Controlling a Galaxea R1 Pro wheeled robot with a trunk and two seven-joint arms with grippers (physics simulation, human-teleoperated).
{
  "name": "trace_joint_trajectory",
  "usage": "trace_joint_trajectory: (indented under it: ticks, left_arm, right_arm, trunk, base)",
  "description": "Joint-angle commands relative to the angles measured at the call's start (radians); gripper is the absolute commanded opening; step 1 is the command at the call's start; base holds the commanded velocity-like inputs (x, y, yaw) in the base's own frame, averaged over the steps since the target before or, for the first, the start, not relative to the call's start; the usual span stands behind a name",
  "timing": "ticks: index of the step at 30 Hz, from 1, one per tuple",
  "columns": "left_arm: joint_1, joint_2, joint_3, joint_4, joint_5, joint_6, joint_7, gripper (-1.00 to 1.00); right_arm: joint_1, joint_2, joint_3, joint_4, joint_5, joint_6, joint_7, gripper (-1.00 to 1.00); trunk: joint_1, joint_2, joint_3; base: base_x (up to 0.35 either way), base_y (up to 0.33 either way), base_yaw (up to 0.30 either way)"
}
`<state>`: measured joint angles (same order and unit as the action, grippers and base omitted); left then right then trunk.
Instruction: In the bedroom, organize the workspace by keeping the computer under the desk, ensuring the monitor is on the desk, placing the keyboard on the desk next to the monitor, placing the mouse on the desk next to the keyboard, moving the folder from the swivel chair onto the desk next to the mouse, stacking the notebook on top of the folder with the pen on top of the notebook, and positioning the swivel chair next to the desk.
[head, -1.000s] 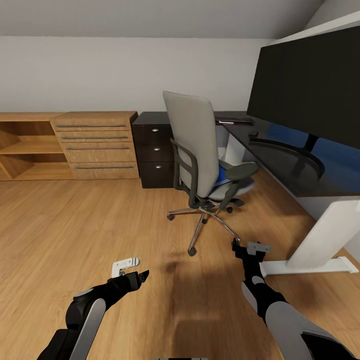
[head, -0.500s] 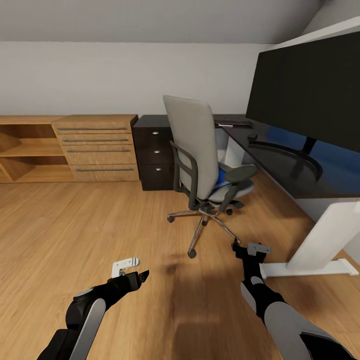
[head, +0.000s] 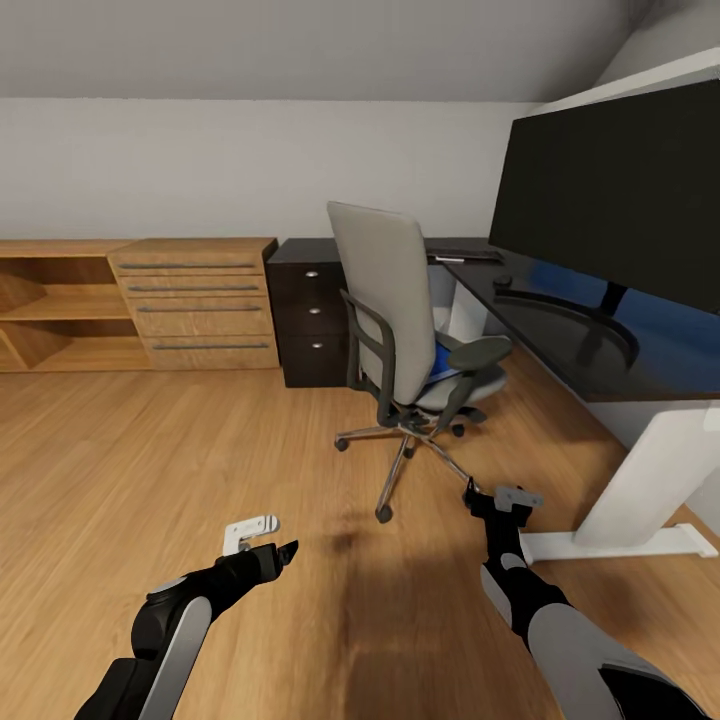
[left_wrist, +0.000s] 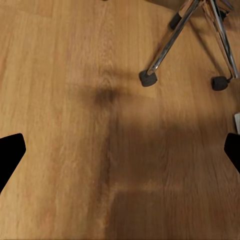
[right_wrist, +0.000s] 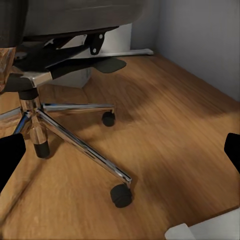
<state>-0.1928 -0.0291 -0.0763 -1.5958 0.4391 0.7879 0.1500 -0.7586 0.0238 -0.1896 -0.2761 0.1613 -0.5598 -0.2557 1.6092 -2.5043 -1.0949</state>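
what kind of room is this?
Looks like a home office corner in an attic-style room: a black desk carrying a wide monitor, a grey swivel chair pulled out in front of it, a wooden drawer chest on the wall, plank floor, ceiling sloping at upper right.

Home office — desk (head: 560, 335), swivel chair (head: 400, 310).

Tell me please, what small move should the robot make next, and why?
Probably roll the base a little closer to the swivel chair. The blue folder lies on its seat, beyond both grippers, and the left gripper and right gripper hang open and low over the floor.
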Motion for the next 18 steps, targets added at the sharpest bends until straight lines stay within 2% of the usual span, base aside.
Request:
trace_joint_trajectory:
  ticks: [1,18]
  left_arm:
    - [-0.001,0.0,0.0,-0.001,0.011,0.004,0.01,1.0]
    - [-0.001,0.0,-0.002,0.002,0.009,0.002,0.01,1.0]
  right_arm:
    - [-0.001,0.001,-0.005,0.001,0.011,-0.002,-0.005,1.0]
    - [-0.001,0.001,-0.005,-0.002,0.011,0.0,-0.005,1.0]
  trunk:
    - [0.0,0.0,0.001]
    - [0.0,0.0,0.028]
  base:
    - [0.0,0.0,0.0]
    - [0.0,0.0,0.0]
